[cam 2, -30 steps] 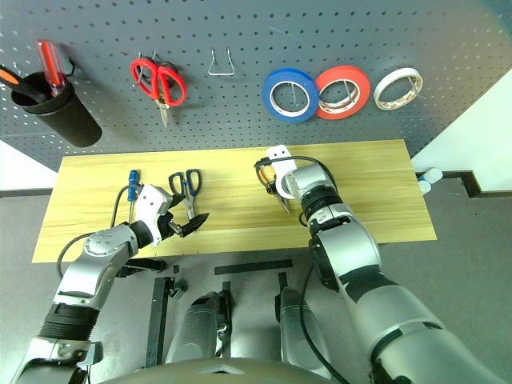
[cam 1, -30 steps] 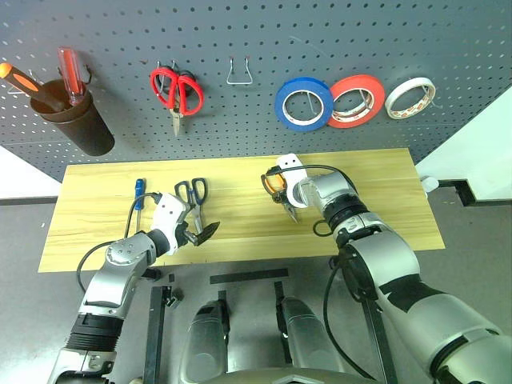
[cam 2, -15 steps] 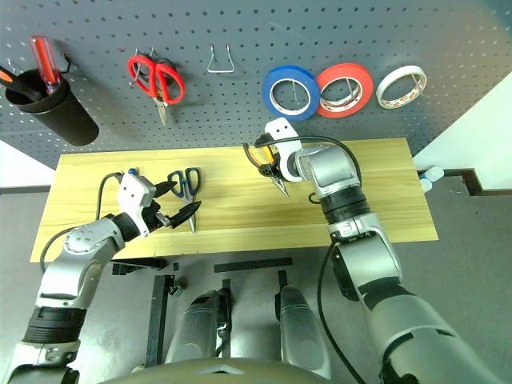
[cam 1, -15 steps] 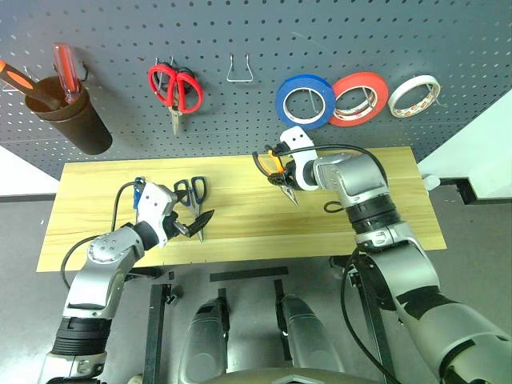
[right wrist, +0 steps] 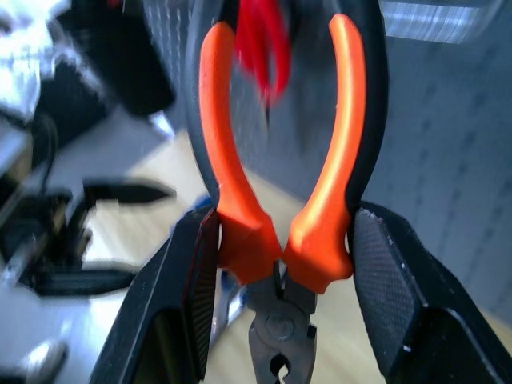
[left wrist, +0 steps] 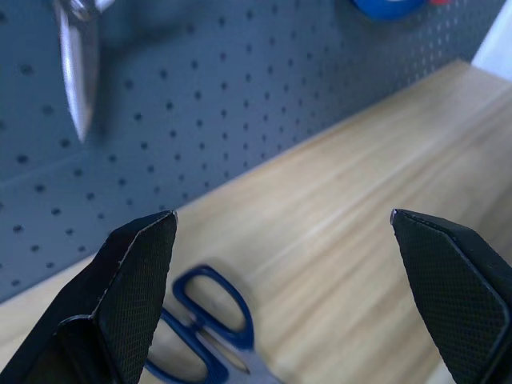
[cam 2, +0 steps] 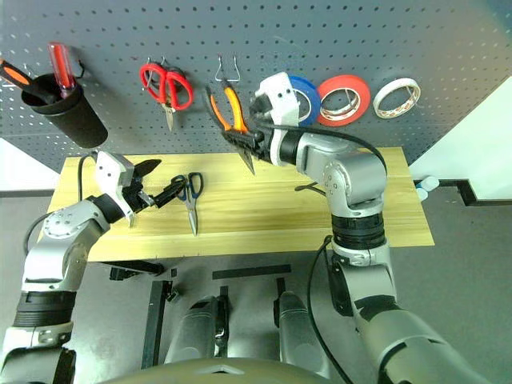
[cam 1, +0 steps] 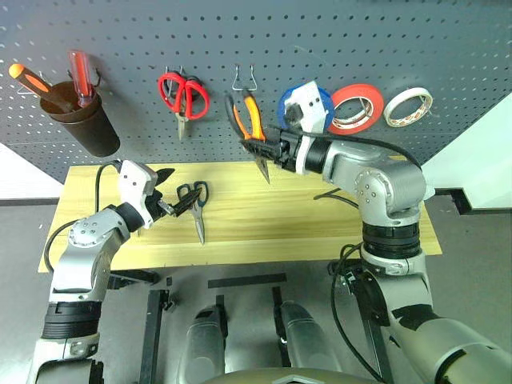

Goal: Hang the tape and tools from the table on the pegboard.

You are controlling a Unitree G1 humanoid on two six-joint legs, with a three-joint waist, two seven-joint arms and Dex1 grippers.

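My right gripper (cam 1: pixel 262 147) is shut on the orange-and-black pliers (cam 1: pixel 246 120), held off the table with the handles up, just below a wire hook (cam 1: pixel 244 75) on the pegboard (cam 1: pixel 336 32). In the right wrist view both fingers (right wrist: pixel 188 304) clamp the pliers (right wrist: pixel 220 152) near the pivot. The blue tape (cam 1: pixel 293 102) hangs on the pegboard, partly hidden behind my right wrist. Dark-handled scissors (cam 1: pixel 197 208) lie on the table (cam 1: pixel 320 224). My left gripper (cam 1: pixel 173 192) hovers open just left of their handles, holding nothing; the scissors (left wrist: pixel 210 336) show between its fingers.
Red-handled scissors (cam 1: pixel 184 94) hang left of the hook. A red-orange roll (cam 1: pixel 356 106) and a white roll (cam 1: pixel 408 106) hang right of the blue tape. A dark cup (cam 1: pixel 84 128) with orange and red screwdrivers hangs at the far left.
My right gripper lifted the pliers from the table up to the pegboard and turned them handles-up by the hook. My left gripper rose and drew back left of the scissors.
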